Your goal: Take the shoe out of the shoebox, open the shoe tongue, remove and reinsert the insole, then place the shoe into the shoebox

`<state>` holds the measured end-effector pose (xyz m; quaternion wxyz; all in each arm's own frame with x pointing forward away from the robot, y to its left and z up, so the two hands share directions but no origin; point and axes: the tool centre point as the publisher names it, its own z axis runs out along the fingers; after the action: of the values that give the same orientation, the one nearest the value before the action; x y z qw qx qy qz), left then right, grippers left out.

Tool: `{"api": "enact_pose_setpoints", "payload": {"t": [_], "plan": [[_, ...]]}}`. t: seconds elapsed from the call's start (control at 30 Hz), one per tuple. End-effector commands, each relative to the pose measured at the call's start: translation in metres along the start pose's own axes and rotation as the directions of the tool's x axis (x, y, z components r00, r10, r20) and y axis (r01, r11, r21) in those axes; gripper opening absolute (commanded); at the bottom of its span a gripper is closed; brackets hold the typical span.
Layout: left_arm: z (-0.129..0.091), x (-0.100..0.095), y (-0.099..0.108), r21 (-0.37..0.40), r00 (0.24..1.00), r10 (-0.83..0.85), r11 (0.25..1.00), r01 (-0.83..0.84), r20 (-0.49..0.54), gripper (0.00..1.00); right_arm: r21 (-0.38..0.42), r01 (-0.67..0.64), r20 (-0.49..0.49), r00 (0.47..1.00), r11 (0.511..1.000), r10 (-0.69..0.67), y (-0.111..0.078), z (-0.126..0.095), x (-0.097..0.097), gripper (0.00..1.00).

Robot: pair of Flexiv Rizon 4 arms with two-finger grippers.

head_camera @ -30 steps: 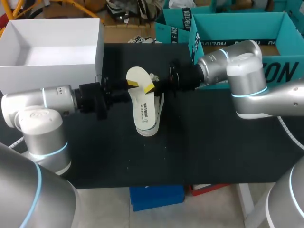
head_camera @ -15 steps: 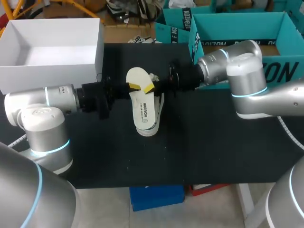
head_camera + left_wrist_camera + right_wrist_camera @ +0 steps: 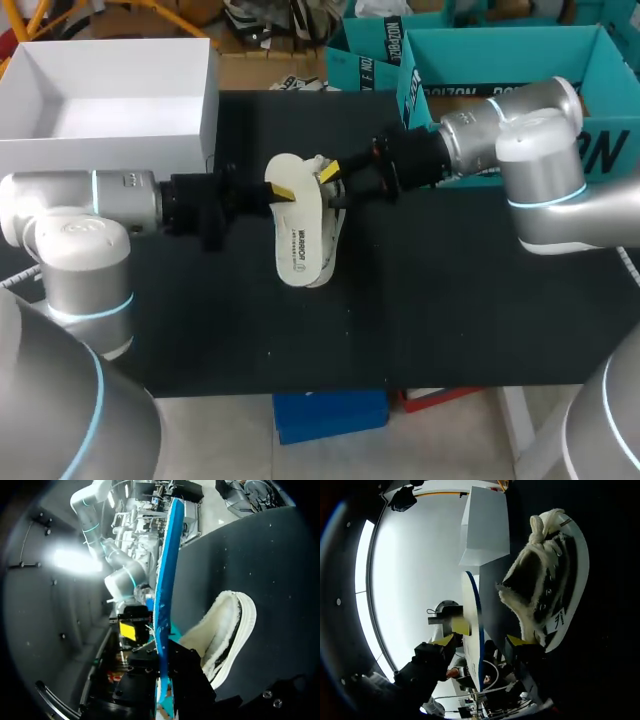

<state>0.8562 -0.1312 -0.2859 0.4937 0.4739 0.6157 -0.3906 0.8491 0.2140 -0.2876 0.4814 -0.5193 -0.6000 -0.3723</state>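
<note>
The cream insole (image 3: 298, 228) with a blue underside hangs over the table's middle, and my left gripper (image 3: 281, 190) is shut on its toe end. Under it lies the white fleece-lined shoe (image 3: 336, 232) on its sole. My right gripper (image 3: 331, 173) stands open just right of the insole, not holding it. In the left wrist view the insole (image 3: 165, 580) runs edge-on out of my left gripper (image 3: 163, 690), with the shoe (image 3: 227, 630) beside it. In the right wrist view the insole (image 3: 472, 625) stands between the open fingers of my right gripper (image 3: 482, 641), the shoe (image 3: 547, 577) ahead.
The white shoebox (image 3: 205, 110) stands open at the back left, also seen as the shoebox (image 3: 487, 525) beyond the insole. Teal boxes (image 3: 430, 60) line the back right behind my right arm. The black table (image 3: 400, 320) has free room in front.
My right gripper has opened, let go of the insole and drawn back to the right. The insole, now held only by my left gripper, has sunk lower over the shoe.
</note>
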Motion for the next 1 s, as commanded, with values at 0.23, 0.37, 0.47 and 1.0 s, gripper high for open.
{"api": "enact_pose_setpoints", "payload": {"t": [0.23, 0.37, 0.47, 1.0], "plan": [[-0.052, 0.008, -0.031, 0.051, 0.936, -0.101, 0.991, 0.125, -0.336, 0.0, -0.198, -0.042, 0.129, 0.989, 0.979, 0.069, -0.063, -0.045, 0.007, 1.0], [-0.067, 0.023, -0.047, 0.063, 0.902, -0.138, 0.982, 0.179, -0.41, 0.0, -0.256, -0.05, 0.157, 0.983, 0.965, 0.093, -0.076, -0.056, 0.009, 1.0], [-0.077, 0.03, -0.056, 0.063, 0.885, -0.148, 0.979, 0.195, -0.441, 0.0, -0.294, -0.055, 0.178, 0.978, 0.954, 0.111, -0.087, -0.065, 0.011, 1.0], [-0.103, 0.045, -0.088, 0.112, 0.872, -0.143, 0.969, 0.219, -0.469, 0.0, -0.497, -0.033, 0.252, 0.951, 0.867, 0.18, -0.142, -0.104, 0.034, 1.0]]}}
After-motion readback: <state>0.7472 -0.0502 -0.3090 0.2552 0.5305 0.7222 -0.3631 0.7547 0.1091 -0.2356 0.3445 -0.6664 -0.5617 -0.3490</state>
